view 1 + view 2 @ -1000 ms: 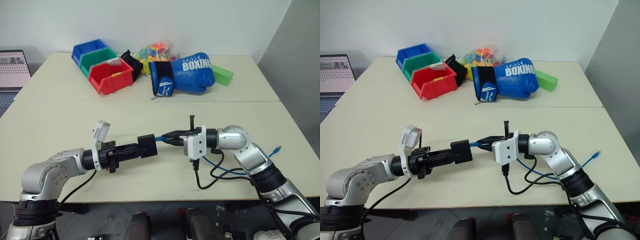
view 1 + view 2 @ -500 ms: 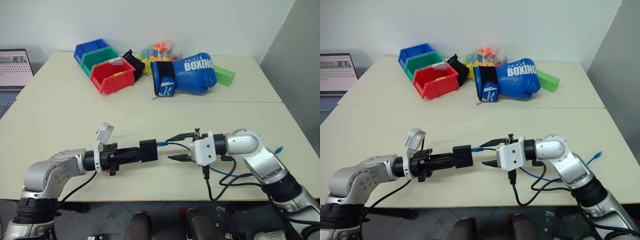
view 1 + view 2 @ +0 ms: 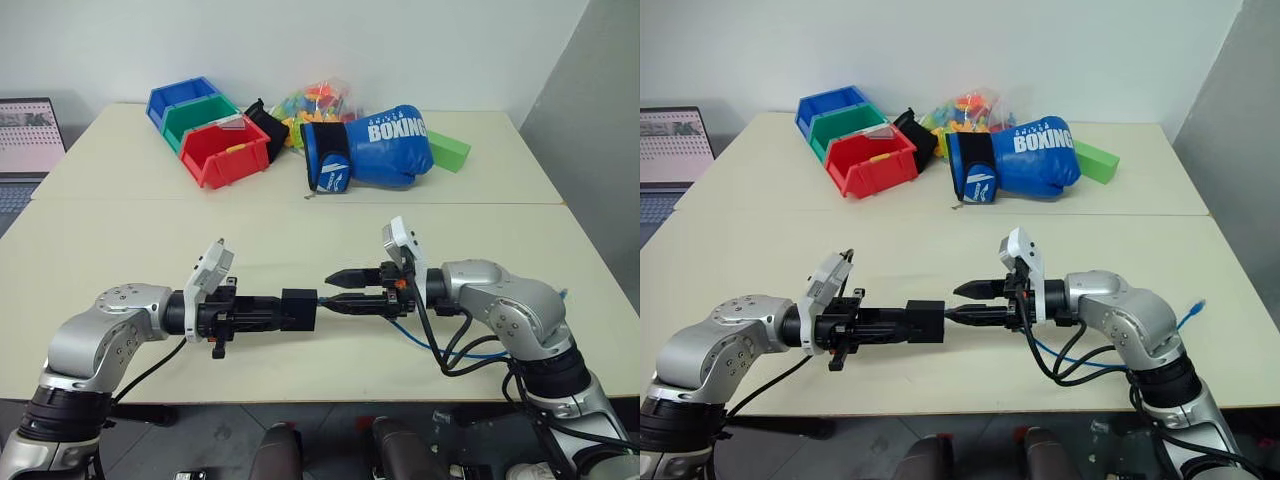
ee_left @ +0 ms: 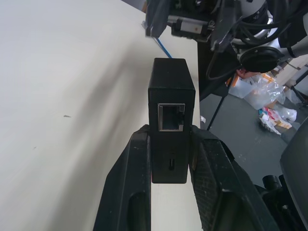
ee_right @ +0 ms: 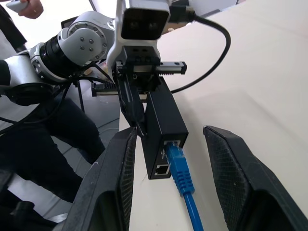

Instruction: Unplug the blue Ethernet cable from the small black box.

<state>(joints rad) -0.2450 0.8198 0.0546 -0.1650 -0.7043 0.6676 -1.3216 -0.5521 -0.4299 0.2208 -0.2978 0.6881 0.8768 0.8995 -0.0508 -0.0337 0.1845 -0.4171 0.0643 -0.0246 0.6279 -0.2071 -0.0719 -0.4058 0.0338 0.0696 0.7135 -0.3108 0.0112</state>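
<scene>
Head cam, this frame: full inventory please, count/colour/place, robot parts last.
small black box: 1, black, held above the near table between the grippers
blue Ethernet cable: 1, blue, plugged into the box, trailing off toward the right arm
table: 2 joined, cream
storage bins: 3, blue, green, red, far left
boxing glove: 1, blue, far centre
green block: 1, right of the glove
bag of toys: 1, multicoloured, behind the glove
black fabric item: 1, beside the red bin
laptop: 1, left edge
left gripper: shut on the box
right gripper: open, fingers either side of the plug
</scene>
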